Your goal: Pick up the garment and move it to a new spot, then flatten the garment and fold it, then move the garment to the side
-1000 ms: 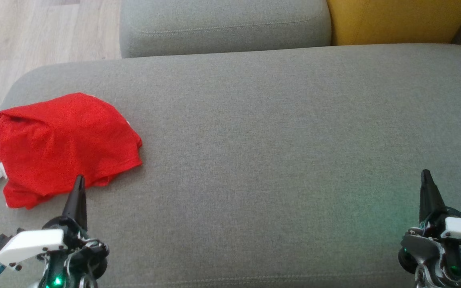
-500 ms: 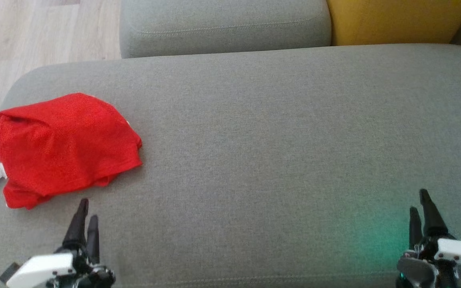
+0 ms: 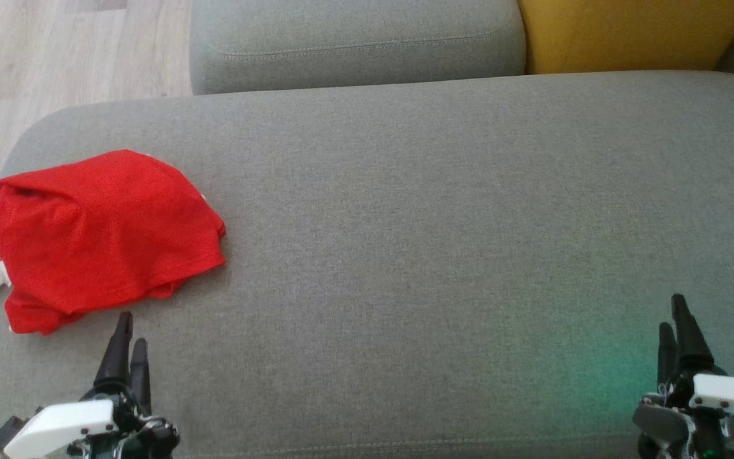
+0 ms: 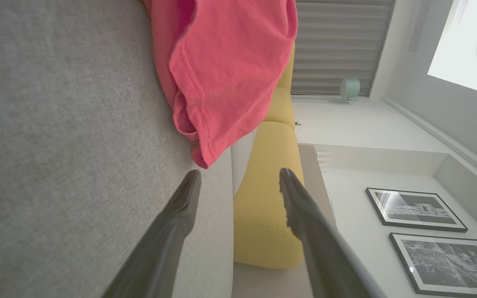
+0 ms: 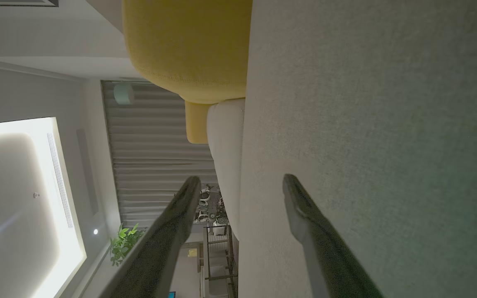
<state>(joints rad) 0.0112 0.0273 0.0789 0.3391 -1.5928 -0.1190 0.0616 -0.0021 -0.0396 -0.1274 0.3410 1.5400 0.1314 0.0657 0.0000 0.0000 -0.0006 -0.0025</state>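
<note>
The red garment [image 3: 99, 236] lies bunched near the left edge of the grey sofa seat [image 3: 437, 223], and the left fingers [image 3: 120, 350] and right fingers [image 3: 687, 335] are open and empty, so a clumsy push could slide it onto the floor [image 3: 55, 57].

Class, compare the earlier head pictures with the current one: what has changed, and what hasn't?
The left gripper and the right gripper both opened from shut and drew back slightly toward the robot, holding nothing. The red garment stayed unmoved at the left of the grey cushion.
</note>
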